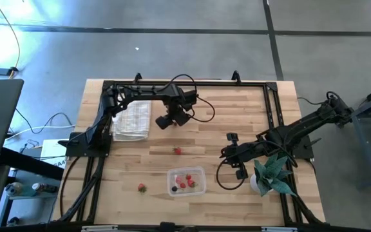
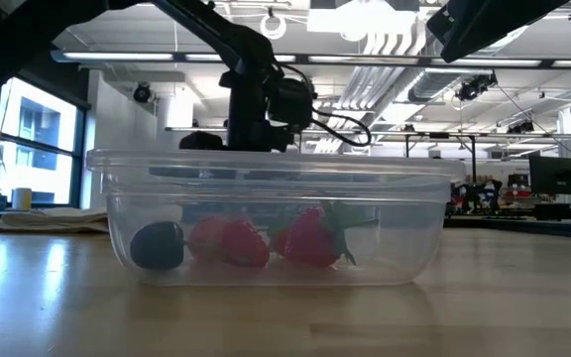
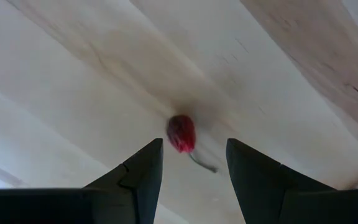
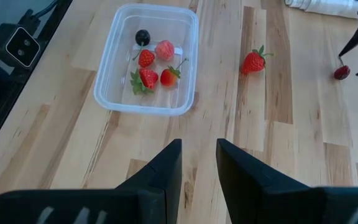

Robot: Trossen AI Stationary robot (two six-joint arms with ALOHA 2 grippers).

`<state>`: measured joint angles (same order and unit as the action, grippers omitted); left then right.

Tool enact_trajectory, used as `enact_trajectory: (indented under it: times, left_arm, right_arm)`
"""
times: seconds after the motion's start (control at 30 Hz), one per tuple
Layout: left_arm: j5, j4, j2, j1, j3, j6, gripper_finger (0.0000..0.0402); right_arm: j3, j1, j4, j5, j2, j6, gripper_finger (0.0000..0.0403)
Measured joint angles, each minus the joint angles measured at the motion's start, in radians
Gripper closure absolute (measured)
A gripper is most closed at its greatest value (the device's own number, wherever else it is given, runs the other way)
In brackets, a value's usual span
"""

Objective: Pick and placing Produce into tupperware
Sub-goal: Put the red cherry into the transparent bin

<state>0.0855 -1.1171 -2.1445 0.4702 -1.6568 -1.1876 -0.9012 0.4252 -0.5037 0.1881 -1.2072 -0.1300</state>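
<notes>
No legible text, label, brand, number or sign appeared in any view; the table, the container, the arms and the room behind carried no readable marking.

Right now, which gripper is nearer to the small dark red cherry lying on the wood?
Left. The left gripper hangs open right over the cherry, fingers either side. The right gripper waits by the potted plant, across the table.

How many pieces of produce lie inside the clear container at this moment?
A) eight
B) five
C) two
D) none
B: the right wrist view shows five pieces in the tupperware, one dark berry and four red ones, while a strawberry lies outside on the table.
</notes>
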Motion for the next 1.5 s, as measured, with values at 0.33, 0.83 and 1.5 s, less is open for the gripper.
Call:
enact_trajectory:
  times: [0.33,0.83,1.5]
  left_arm:
    - [0.011,0.056,0.0,0.0,0.005,0.026,0.0234]
    - [0.026,0.048,-0.043,0.0,0.006,0.045,0.0234]
    - [0.033,0.054,-0.055,0.0,0.005,0.074,0.0278]
  right_arm:
    - [0.0,0.0,0.0,0.0,0.0,0.0,0.0313]
    - [-0.001,0.0,0.0,0.0,0.0,0.0,0.0313]
    - [-0.001,0.0,0.0,0.0,0.0,0.0,0.0313]
